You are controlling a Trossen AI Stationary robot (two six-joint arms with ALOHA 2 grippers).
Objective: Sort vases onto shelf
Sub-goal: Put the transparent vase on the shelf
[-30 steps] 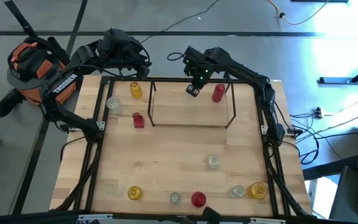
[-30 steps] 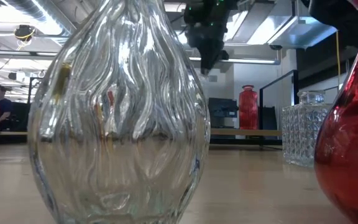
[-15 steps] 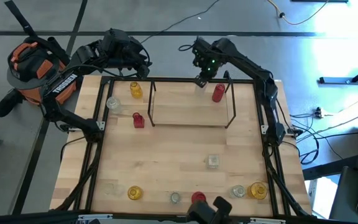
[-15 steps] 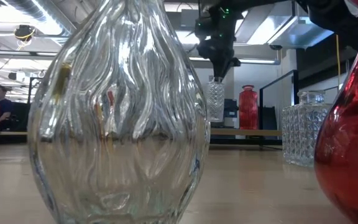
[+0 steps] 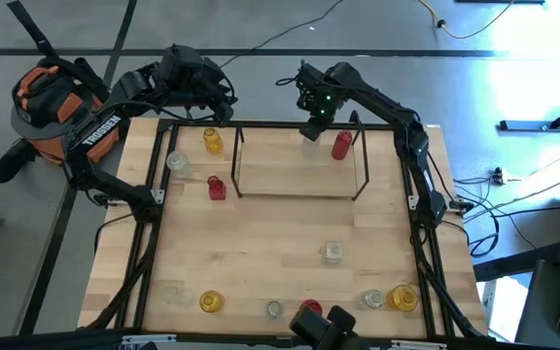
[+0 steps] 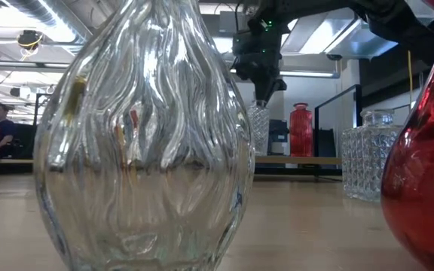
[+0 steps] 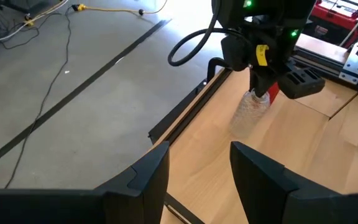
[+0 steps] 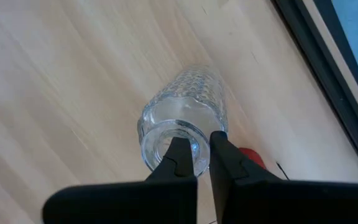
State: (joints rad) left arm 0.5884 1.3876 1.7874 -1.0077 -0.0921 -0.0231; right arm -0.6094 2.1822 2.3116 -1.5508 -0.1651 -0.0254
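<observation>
Clear vase [image 8: 182, 121] on shelf [image 5: 299, 170], gripper [image 8: 194, 152] pinching rim

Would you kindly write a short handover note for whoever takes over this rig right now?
Right pincer: shut on the rim of a clear textured vase, held over the shelf at its far edge.
Left pincer: open, empty, parked off the table's far left corner.
Done: one red vase stands on the shelf.
Left: set the clear vase down; then a yellow, a clear and a red vase just left of the shelf, one clear jar mid-table, and the row along the near edge.
</observation>
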